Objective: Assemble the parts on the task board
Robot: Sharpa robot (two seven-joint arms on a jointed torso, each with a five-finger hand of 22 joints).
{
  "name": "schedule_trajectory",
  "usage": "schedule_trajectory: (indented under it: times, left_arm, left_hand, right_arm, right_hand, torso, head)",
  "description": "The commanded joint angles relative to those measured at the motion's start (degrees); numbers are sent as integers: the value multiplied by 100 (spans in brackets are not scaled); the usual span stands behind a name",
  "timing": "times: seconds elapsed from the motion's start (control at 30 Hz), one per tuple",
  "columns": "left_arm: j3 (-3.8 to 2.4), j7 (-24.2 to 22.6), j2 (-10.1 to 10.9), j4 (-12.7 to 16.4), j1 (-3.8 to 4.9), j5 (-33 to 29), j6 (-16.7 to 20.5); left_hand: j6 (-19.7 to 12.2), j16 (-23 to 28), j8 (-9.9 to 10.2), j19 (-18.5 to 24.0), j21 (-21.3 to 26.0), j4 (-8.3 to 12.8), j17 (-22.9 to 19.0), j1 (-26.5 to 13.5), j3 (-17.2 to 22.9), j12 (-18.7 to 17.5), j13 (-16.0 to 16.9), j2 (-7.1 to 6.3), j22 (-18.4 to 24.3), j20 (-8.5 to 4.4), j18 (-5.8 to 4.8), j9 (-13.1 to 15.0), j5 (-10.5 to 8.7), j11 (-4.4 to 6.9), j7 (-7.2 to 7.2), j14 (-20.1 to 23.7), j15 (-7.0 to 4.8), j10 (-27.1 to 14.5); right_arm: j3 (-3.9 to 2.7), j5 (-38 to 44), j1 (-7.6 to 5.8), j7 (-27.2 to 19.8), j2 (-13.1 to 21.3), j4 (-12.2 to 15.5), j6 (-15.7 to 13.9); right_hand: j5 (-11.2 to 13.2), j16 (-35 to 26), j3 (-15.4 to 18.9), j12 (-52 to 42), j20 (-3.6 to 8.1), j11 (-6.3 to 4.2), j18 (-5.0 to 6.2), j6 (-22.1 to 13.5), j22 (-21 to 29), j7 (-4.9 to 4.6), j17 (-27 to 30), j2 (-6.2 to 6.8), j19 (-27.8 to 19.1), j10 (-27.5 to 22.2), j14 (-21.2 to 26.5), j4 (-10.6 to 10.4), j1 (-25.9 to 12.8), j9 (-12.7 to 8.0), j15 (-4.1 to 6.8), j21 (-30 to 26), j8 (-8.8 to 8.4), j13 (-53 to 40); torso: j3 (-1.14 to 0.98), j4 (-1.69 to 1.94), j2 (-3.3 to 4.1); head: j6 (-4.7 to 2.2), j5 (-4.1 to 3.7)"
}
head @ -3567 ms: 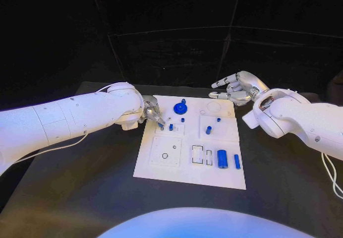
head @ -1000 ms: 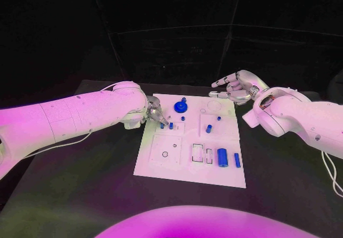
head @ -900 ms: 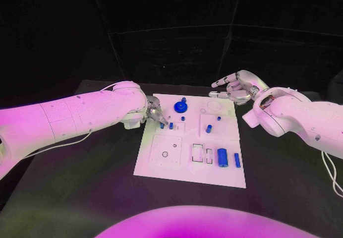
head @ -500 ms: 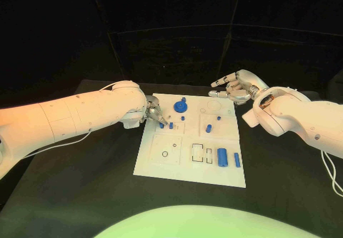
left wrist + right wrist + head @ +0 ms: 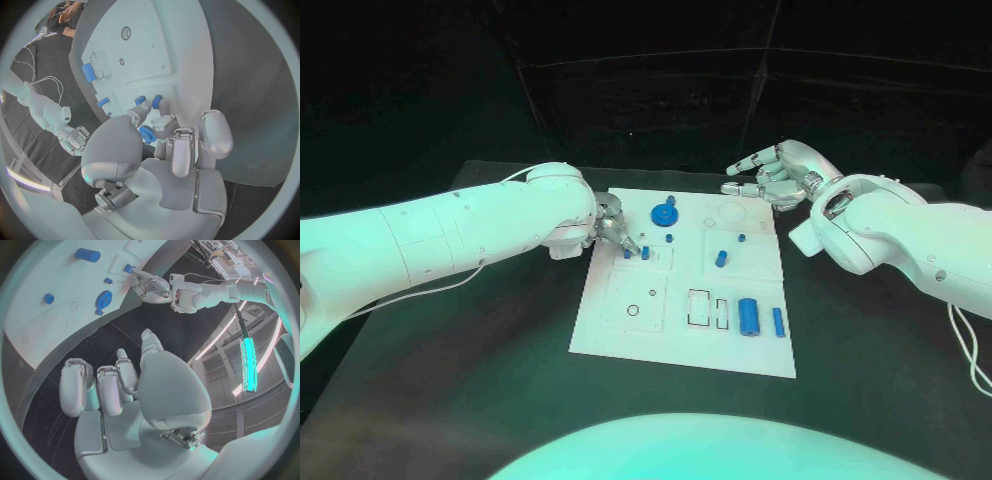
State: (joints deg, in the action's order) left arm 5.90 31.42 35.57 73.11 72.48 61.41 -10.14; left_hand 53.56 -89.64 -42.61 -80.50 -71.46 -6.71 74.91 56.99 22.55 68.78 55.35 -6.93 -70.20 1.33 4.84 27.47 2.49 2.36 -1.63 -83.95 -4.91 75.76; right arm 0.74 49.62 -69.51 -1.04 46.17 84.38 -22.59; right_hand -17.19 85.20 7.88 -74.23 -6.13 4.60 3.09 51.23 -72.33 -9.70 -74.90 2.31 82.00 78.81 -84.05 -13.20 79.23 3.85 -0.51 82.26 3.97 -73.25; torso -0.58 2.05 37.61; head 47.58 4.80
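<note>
The white task board (image 5: 678, 330) lies in the middle of the table. My left hand (image 5: 610, 232) is at its far left edge, fingertips down at two small blue pegs (image 5: 626, 254) (image 5: 645, 253) standing in the board. In the left wrist view, my left hand's (image 5: 165, 150) thumb and a finger touch those pegs (image 5: 140, 100) (image 5: 156, 101); whether one is pinched I cannot tell. The blue gear (image 5: 664, 213) (image 5: 147, 134) stands just beyond the fingers. My right hand (image 5: 776, 175) (image 5: 119, 390) hovers past the board's far right corner, holding nothing.
More blue parts are on the board: a short peg (image 5: 720, 260), a thick cylinder (image 5: 747, 316) and a slim bar (image 5: 777, 321) near the right edge. A round hole (image 5: 633, 311) and rectangular slots (image 5: 700, 308) lie in the near half. Black table (image 5: 473, 380) surrounds the board.
</note>
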Motion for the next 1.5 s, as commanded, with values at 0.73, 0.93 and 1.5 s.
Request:
schedule_trajectory:
  times: [0.73,0.93,1.5]
  left_arm:
    - [-12,-1627,297,192,57,-695,1825]
    - [50,-2494,244,156,66,-824,2010]
    - [473,-3511,-495,-497,35,790,2089]
  left_hand:
    - [-1258,1741,203,1541,2810,-816,-1221,385,-1799,-1726,-2131,-63,2489,255,487,-167,35,-489,-504,503,348,-2033]
    - [-1722,2654,388,1696,3299,-609,-2400,1574,-1776,-2040,-2464,308,2812,455,529,-423,39,-668,-690,1134,511,-2541]
    - [-991,3260,1661,1544,3675,277,-3350,2695,-1226,-3501,-3876,-26,3110,546,569,-1634,37,-769,-704,1479,589,-2849]
  right_arm:
    - [-3,-13,-11,-24,31,-9,-24]
    - [-3,-13,-11,-24,32,-9,-24]
    - [-3,-13,-11,-26,-8,-22,-7]
  right_hand:
    - [32,-26,51,43,-8,10,62,3,24,-12,-616,-32,-59,-55,-384,0,-25,0,33,-29,8,18]
    - [32,-26,51,43,-8,10,62,3,24,-12,-616,-32,-59,-55,-384,0,-25,0,33,-29,8,18]
    - [28,-28,56,42,-8,10,64,1,30,-12,-616,-38,-62,-55,-383,0,-28,0,33,-33,7,18]
  torso:
    - [-5,0,-1]
    - [-1,1,4]
    - [-2,-9,7]
  head:
    - [-45,-53]
    - [-79,-100]
    - [-183,-214]
